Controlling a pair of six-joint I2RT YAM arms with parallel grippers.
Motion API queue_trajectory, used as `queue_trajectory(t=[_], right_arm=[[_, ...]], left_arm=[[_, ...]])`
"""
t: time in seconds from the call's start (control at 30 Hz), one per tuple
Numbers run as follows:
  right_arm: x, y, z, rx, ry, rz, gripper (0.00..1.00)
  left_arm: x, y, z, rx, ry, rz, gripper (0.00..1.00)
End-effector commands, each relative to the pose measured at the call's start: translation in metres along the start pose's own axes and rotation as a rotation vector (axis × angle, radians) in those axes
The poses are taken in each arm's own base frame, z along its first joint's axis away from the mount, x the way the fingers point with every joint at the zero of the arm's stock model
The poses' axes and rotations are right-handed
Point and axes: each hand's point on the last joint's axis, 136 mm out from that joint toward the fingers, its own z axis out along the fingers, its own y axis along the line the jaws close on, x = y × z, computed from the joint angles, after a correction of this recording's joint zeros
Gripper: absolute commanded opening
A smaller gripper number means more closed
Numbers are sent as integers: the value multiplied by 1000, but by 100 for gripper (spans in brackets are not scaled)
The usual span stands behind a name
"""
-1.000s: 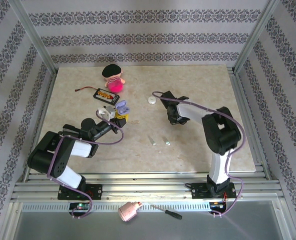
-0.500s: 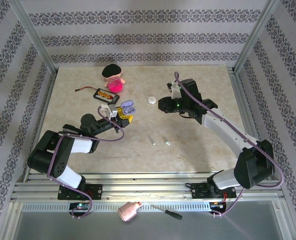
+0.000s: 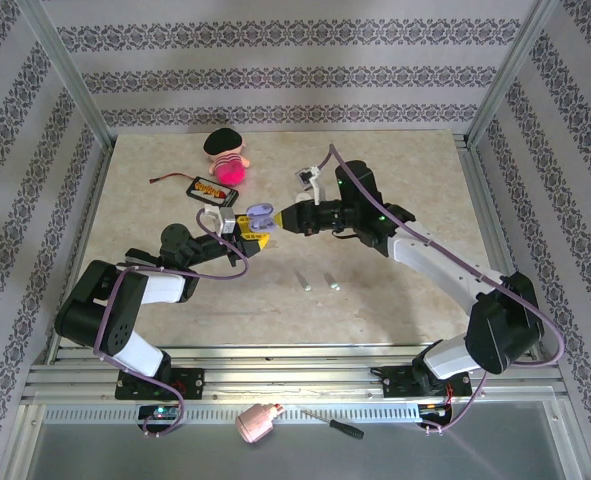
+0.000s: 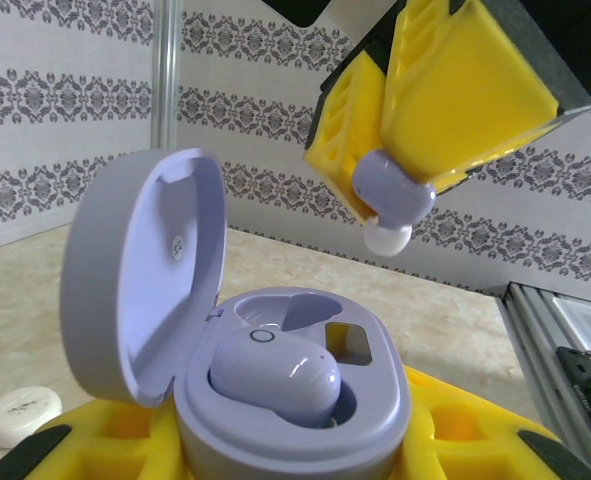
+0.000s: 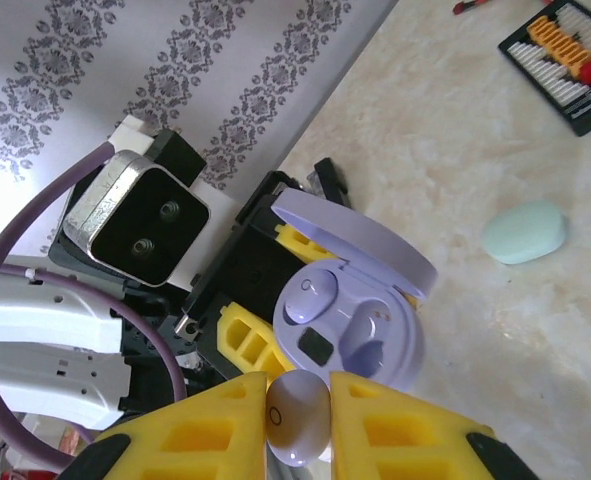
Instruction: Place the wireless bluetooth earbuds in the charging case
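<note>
My left gripper (image 3: 247, 228) is shut on an open lilac charging case (image 3: 259, 214), lid up. In the left wrist view the case (image 4: 305, 420) sits between my yellow fingers (image 4: 475, 435) with one lilac earbud (image 4: 275, 375) seated in it; the other socket (image 4: 345, 342) is empty. My right gripper (image 3: 281, 222) is shut on a second lilac earbud (image 5: 297, 418), which hangs just above the case (image 5: 360, 310), apart from it. That earbud (image 4: 393, 195) shows between the right fingers (image 4: 455, 90). Two pale stem buds (image 3: 303, 281) (image 3: 333, 284) lie on the table.
A pale pebble-shaped case (image 5: 523, 232) lies on the table beyond the lilac case. A doll (image 3: 225, 155), a black tray of orange pieces (image 3: 213, 190) and a red cable (image 3: 161, 178) sit at the back left. A pink bottle (image 3: 258, 423) and a screwdriver (image 3: 335, 425) lie on the front rail.
My right arm has swung left from the table's middle to just above the lilac case, carrying the lilac earbud. My left gripper has raised the case slightly and shifted it right.
</note>
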Motion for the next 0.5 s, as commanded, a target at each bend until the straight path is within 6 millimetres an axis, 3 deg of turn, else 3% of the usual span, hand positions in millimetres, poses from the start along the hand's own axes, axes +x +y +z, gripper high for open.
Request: queue_trajectory(t=[0.0, 0.13, 0.47], right_arm=[[-10, 16, 6, -57, 0, -67, 19], [-10, 19, 9, -66, 4, -80, 19], [-4, 4, 19, -36, 26, -70, 19]], left_arm=[[-17, -9, 1, 63, -35, 40, 16], [-16, -11, 2, 77, -31, 36, 16], [-17, -14, 4, 95, -30, 36, 16]])
